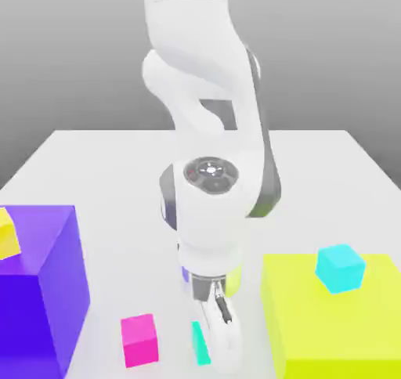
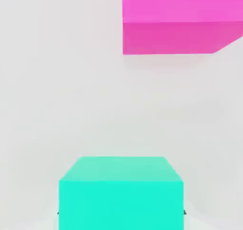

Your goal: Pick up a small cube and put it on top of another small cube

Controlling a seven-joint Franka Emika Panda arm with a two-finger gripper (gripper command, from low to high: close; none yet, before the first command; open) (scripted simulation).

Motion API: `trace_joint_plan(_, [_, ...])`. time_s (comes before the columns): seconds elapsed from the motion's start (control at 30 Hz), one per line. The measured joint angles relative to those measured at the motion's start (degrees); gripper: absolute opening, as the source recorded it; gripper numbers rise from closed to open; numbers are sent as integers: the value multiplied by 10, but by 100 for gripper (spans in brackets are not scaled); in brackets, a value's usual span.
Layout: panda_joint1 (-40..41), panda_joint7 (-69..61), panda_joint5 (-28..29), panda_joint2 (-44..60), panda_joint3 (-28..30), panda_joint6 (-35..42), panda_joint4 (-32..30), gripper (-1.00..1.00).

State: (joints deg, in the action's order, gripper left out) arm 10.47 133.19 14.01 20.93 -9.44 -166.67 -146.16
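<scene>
On the white counter point(image 1: 110, 166), the jaws are clamped on the teal cube point(image 1: 200, 344) at the near edge. The magenta cube point(image 1: 139, 340) sits just beside it at nine o'clock in the exterior view, apart from it.

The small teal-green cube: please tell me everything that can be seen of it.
The small teal-green cube is plain, matte and uniformly coloured, with sharp edges and no markings. It sits upright on the white table. In the exterior view the white arm's gripper stands low over it, shut on it and hiding most of it. The small magenta cube lies close beside it, apart and not touching.
</scene>
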Motion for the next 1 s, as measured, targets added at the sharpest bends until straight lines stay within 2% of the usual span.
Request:
trace_joint_plan(0.17, [28,-39,-65,-93,-36,72,-20,-100])
trace_joint_plan(0.47, [81,139,-128,-165,24,155,-5,-100])
trace_joint_plan(0.63, [78,179,-111,-96,39,92,2,-100])
trace_joint_plan(0.67, [75,182,-106,-77,42,75,3,100])
trace_joint_plan(0.87, [74,184,-104,-68,44,67,3,100])
trace_joint_plan(1.0, [78,174,-118,-120,38,116,1,100])
